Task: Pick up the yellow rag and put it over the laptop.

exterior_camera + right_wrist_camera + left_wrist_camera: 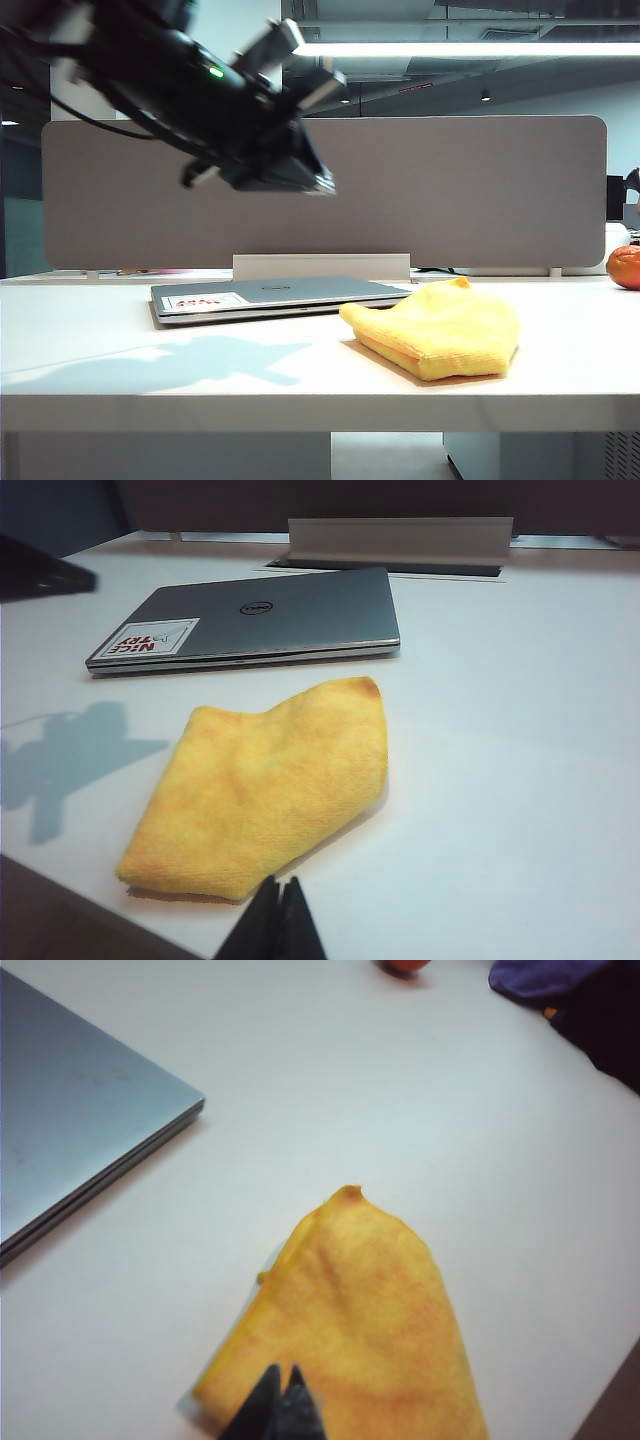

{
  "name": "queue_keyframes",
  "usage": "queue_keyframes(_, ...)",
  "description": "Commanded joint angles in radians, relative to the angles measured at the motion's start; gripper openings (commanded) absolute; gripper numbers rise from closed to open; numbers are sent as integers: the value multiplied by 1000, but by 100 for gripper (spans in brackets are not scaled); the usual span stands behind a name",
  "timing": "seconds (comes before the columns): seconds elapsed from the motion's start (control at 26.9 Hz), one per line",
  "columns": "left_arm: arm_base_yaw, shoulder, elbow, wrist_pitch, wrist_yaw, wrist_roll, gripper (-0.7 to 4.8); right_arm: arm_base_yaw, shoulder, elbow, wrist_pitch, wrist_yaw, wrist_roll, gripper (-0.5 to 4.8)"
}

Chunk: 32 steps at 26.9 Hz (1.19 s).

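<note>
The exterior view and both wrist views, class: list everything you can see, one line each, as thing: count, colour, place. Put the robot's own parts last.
laptop: one, silver-grey, closed and flat on the table, left of centre, white sticker with red marks on the lid.
yellow rag: one, bright yellow, folded on the table beside the laptop's right front corner, not on it.
orange fruit: one, orange, far right table edge.
table: one, white.
partition panel: one, grey, behind the table.
white strip: one, white, standing behind the laptop.
left end effector: one, black, shut, in the air left of the rag, holding nothing.
right end effector: one, black, shut, in the air by the rag's near edge.
</note>
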Motion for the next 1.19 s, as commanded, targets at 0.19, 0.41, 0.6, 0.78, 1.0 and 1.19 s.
queue_keyframes(0.19, -25, 153, 129, -46, -18, 0, 13, -1, -2, -5, 10, 5, 1, 0)
queue_keyframes(0.41, -39, 220, 182, -147, -18, 0, 203, 0, -2, -5, 10, 6, 1, 0)
queue_keyframes(0.6, -101, 271, 184, -149, -18, 1, 440, 0, -2, -5, 10, 6, 1, 0)
queue_keyframes(0.78, -159, 327, 184, -126, -21, 1, 479, 0, -2, -5, 10, 6, 1, 0)
queue_keyframes(1.0, -200, 385, 184, -101, -78, 2, 474, 0, -2, -5, 10, 6, 1, 0)
queue_keyframes(1.19, -225, 416, 183, -105, -116, 10, 369, 0, -2, -5, 10, 6, 1, 0)
